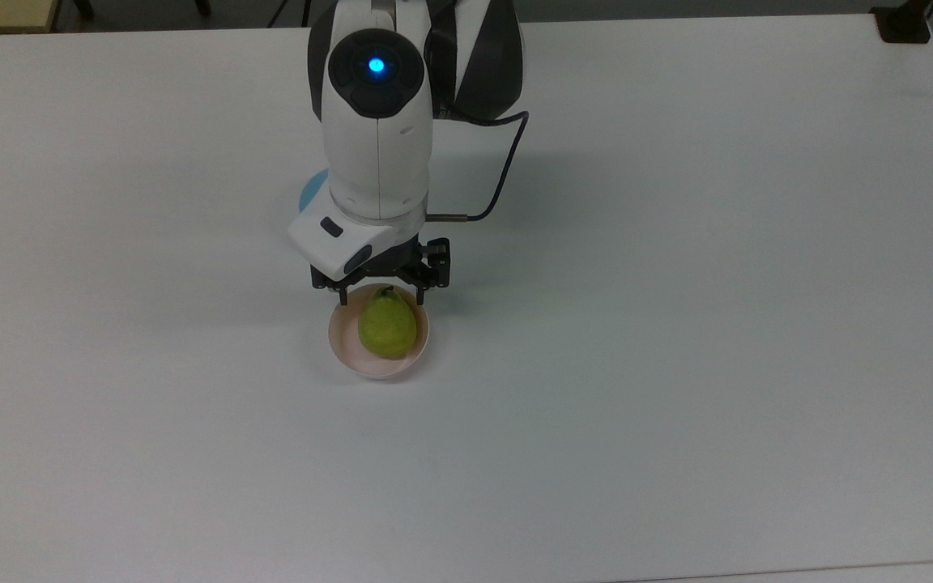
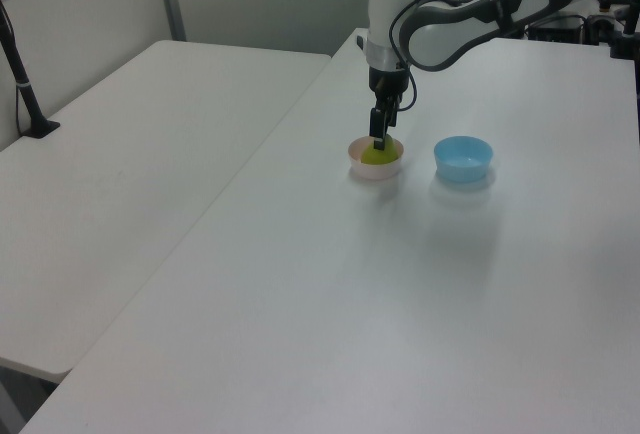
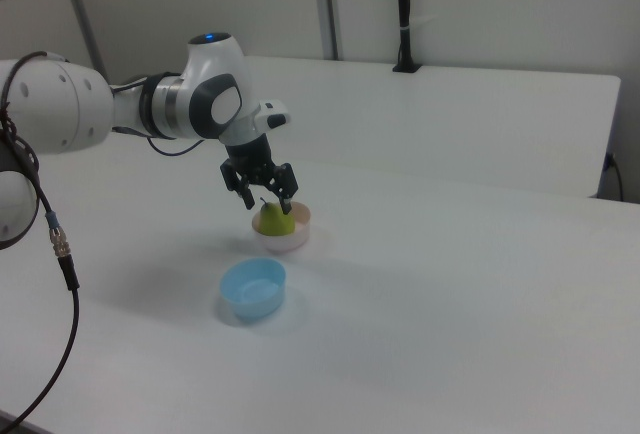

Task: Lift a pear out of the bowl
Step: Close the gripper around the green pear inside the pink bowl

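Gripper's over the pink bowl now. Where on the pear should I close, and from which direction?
Come straight down from above. The pear sits in the pink bowl, whose rim blocks side access. Its stem end lies toward the arm in the top view, so the open gripper should probably straddle the wider body and close across its width.

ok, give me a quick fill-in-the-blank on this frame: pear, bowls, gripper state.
1. The pear lies in the ____ bowl.
2. The gripper hangs over the pear with its fingers ____.
3. The bowl with nothing in it is light ____.
4. In the left view, the blue bowl stands to the ____ of the pear's bowl.

Missing words: pink; open; blue; right
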